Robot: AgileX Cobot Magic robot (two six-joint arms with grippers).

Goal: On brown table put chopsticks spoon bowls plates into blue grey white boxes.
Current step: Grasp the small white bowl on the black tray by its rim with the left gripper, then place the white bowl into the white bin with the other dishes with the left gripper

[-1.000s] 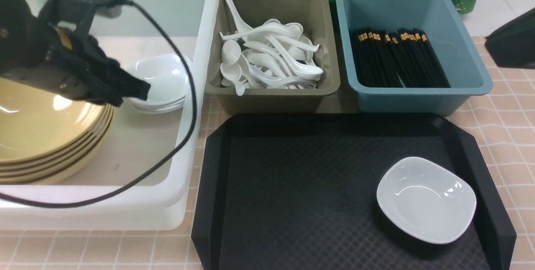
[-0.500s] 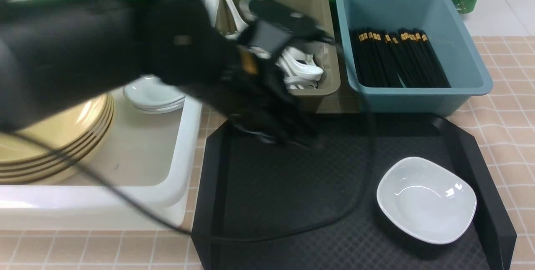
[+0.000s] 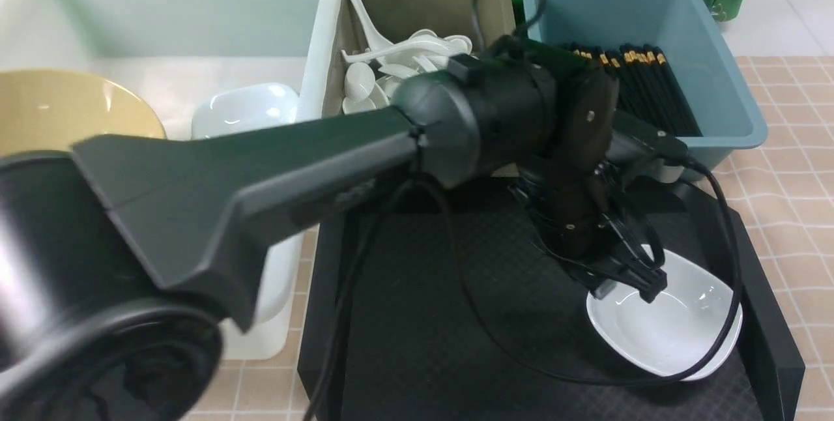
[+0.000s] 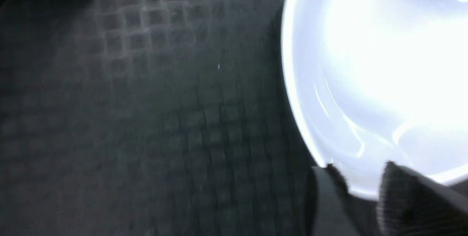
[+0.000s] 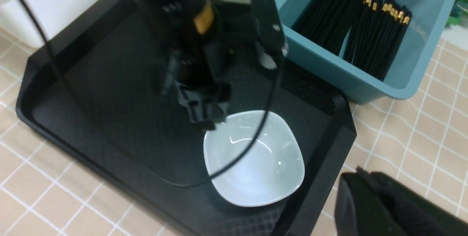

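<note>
since the earlier frame the left gripper [image 4: 354, 185] has swung from the white box [image 3: 313, 49] to the white bowl [image 3: 671, 317], jaws apart at its rim; the right gripper's [image 5: 353, 188] are together.

You see a shiny white bowl [image 4: 395, 75] on the black bumpy tray [image 4: 164, 126], with your left gripper [image 4: 362, 177] at its rim.

The front view looks down and forward across most of the rectangular black tray [image 3: 423, 317]; the left wrist view hovers close over its textured floor; the right wrist view faces it obliquely from farther off. Front and right wrist views share most of the tray.
</note>
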